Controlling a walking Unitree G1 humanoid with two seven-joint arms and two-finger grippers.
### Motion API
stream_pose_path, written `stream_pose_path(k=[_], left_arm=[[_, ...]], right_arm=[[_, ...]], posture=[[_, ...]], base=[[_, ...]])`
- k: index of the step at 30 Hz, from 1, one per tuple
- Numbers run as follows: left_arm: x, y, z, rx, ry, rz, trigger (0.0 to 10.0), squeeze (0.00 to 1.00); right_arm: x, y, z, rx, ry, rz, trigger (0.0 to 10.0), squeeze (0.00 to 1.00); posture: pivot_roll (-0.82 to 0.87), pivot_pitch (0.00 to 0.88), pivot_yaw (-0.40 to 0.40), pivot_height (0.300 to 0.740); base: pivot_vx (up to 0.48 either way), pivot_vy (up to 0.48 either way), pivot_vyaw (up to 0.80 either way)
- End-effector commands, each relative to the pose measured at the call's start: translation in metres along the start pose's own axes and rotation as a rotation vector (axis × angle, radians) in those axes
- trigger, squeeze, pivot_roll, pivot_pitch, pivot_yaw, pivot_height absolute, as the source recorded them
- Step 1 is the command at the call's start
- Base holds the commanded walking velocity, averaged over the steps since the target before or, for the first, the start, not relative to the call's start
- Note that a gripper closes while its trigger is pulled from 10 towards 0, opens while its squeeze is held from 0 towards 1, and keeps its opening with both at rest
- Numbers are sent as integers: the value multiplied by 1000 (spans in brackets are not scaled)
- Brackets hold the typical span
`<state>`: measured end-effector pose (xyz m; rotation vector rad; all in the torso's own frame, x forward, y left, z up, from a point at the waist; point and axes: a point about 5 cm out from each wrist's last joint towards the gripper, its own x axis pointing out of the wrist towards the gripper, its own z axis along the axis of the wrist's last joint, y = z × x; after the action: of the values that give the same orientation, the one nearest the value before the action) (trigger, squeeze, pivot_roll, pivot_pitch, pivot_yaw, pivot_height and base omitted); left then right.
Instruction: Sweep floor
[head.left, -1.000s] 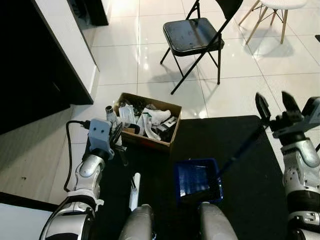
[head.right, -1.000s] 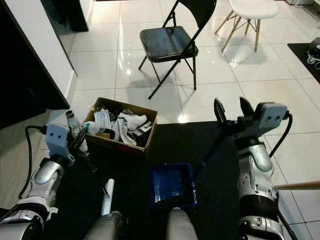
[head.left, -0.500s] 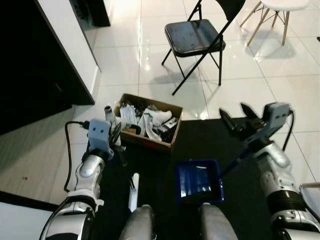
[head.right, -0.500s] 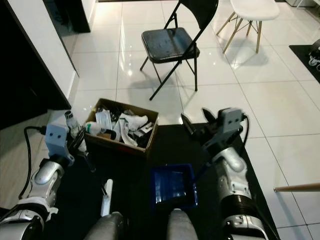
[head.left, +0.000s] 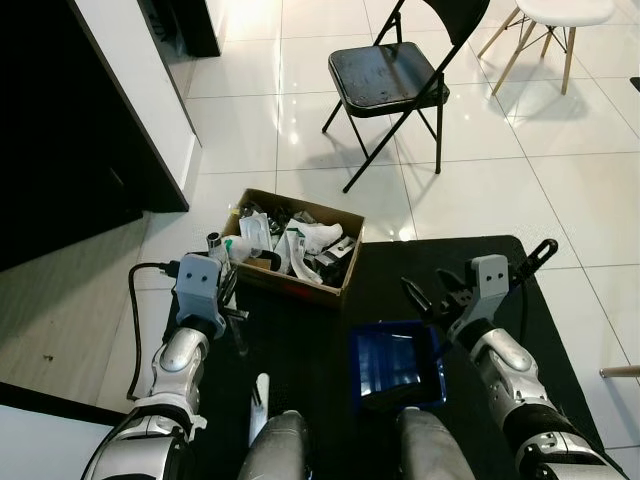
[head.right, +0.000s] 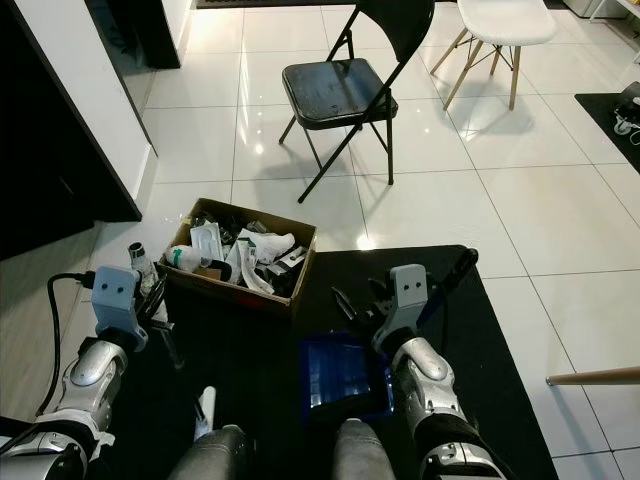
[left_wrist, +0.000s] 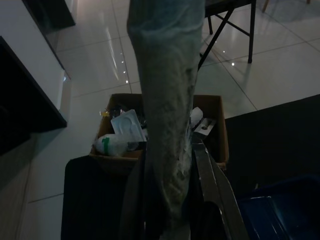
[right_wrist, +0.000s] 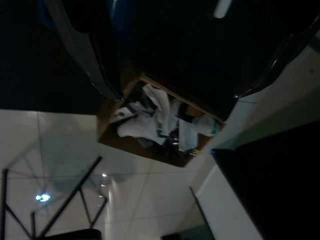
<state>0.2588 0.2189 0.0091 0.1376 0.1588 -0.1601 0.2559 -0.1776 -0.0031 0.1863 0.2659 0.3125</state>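
Two grippers are well above the black mat (head.left: 500, 270). The left gripper (head.left: 228, 300) clamps a grey broom handle (left_wrist: 167, 100); the right gripper (head.right: 358, 300) is spread wide beside the blue dustpan (head.right: 343, 375).

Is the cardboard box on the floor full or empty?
Full. The open-topped cardboard box is heaped to its rim with trash: white wrappers, crumpled paper and a plastic bottle, seen from the head and both wrist views.

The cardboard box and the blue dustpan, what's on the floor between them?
Nothing but bare black mat. In the left eye view the cardboard box of rubbish sits just beyond the blue dustpan, with dark mat between them.
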Motion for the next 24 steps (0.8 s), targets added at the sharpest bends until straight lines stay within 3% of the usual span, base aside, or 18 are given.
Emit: stream_pose_path(k=[1,5,24], left_arm=[[-2,-11,-4,1,-1,-21,10000,0],[-3,-14,-3,-24,-37,17,10000,0],[-11,-19,-15,-37,9,35,10000,0]], right_arm=[[-9,-8,-9,14,1,-87,10000,0],[-14,-13,-13,50,-26,-161,10000,0],[-23,-11,-28,20,32,-172,10000,0]], posture=[[-5,24,13,740],[-9,25,18,740],[-12,9,11,740]], base=[[0,0,0],[0,0,0],[0,0,0]])
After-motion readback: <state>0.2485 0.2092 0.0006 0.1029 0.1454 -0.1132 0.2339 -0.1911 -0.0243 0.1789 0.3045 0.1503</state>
